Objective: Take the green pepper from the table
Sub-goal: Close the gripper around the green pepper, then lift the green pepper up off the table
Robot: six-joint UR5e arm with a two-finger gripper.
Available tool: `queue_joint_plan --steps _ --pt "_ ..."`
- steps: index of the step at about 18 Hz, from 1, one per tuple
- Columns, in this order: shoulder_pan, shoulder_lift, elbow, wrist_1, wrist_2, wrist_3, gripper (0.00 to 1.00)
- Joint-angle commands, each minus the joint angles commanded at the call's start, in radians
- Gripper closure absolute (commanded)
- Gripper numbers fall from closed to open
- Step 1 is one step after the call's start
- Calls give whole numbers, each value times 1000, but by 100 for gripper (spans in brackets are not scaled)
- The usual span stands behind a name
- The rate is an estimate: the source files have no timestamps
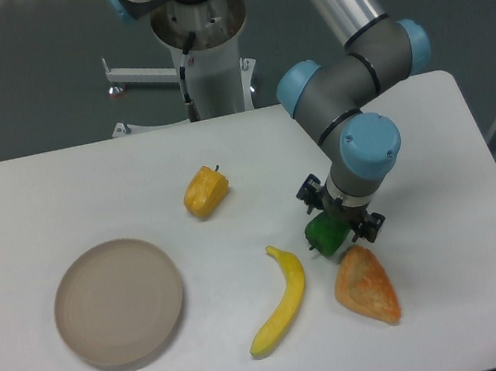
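Observation:
The green pepper [325, 236] is small, glossy and dark green. It lies on the white table [63, 194] right of centre, between the banana and the orange wedge. My gripper [337, 221] points straight down over the pepper. Its black finger parts [308, 189] stick out on either side of the wrist. The pepper's left part shows below the wrist; the rest is hidden under it. The fingertips are hidden, so I cannot tell whether they are closed on the pepper.
A yellow pepper [205, 192] lies at the table's centre. A banana [280, 300] lies just left of the green pepper, and an orange wedge-shaped piece [367, 286] just below right. A round beige plate [119, 303] sits at the left. The arm's base [205, 52] stands behind the table.

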Motion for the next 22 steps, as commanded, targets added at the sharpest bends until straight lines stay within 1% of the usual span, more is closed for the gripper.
queue_joint_plan --steps 4,5,7,8,10,11,12,13,14,19,22 --pt "-2 -5 2 11 -2 -11 1" --pt "-2 -6 2 24 -2 -8 5" --pt "-2 -6 0 32 -2 -5 6" --pt "0 -6 0 32 -2 -3 9" --pt "0 -6 2 32 -2 -2 27" --pt "0 -5 3 32 -6 -2 47" --pt "3 -3 3 32 -8 0 62" --pt "6 -2 5 32 -9 0 69" --pt "8 -2 9 31 -12 0 72" --pt "21 2 28 29 -18 0 73" --pt "38 5 54 25 -54 2 73"
